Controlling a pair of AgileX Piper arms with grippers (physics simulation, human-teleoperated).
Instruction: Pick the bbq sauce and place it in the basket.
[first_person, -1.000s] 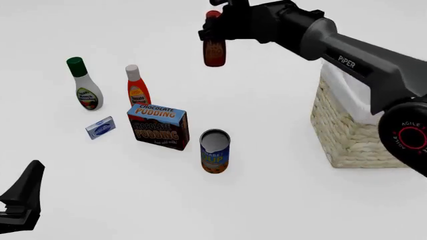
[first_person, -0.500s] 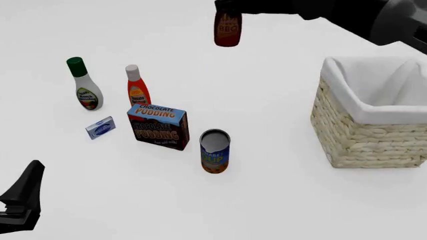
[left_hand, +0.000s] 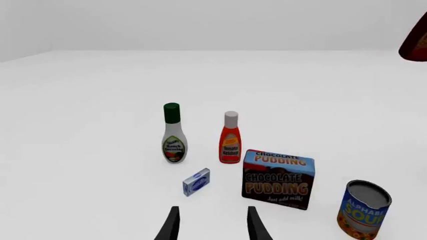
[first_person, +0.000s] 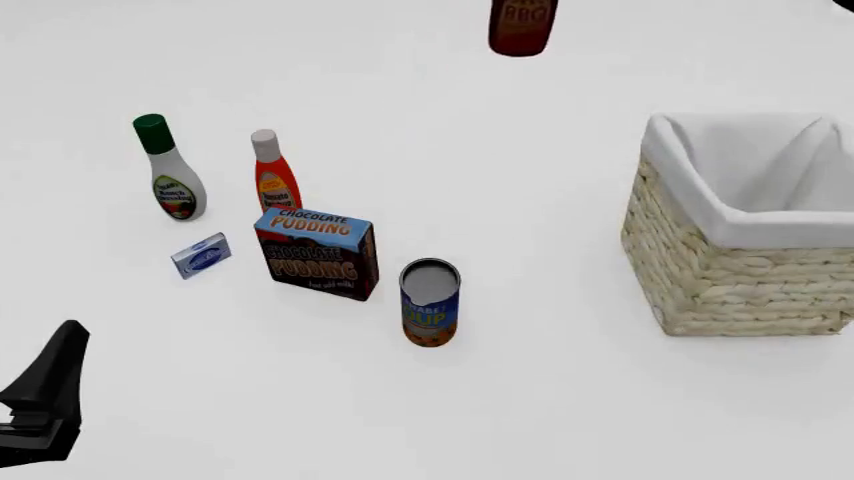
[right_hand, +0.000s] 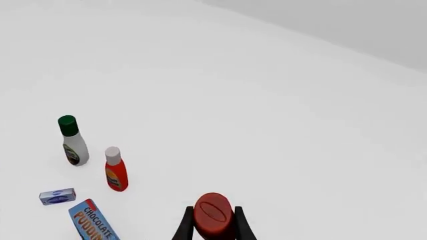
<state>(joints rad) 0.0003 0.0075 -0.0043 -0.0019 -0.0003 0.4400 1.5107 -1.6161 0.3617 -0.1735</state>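
Note:
The bbq sauce (first_person: 521, 28), a dark reddish-brown bottle, hangs high above the table at the top edge of the front view, left of the basket. In the right wrist view its red cap (right_hand: 212, 217) sits between the fingers of my right gripper (right_hand: 212, 225), which is shut on it. The bottle's lower end also shows in the left wrist view as the bbq sauce (left_hand: 415, 42). The wicker basket (first_person: 707, 270) with white lining stands at the right. My left gripper (left_hand: 211, 226) is open and holds nothing, low at the near left (first_person: 47, 395).
On the table stand a white bottle with a green cap (first_person: 170, 170), an orange-red bottle with a white cap (first_person: 275, 175), a chocolate pudding box (first_person: 316, 253), a small blue box (first_person: 200, 256) and a soup can (first_person: 430, 302).
The bbq sauce has risen and moved right, toward the basket's side. The right arm has gone out of the front view at the top. The left gripper has not moved.

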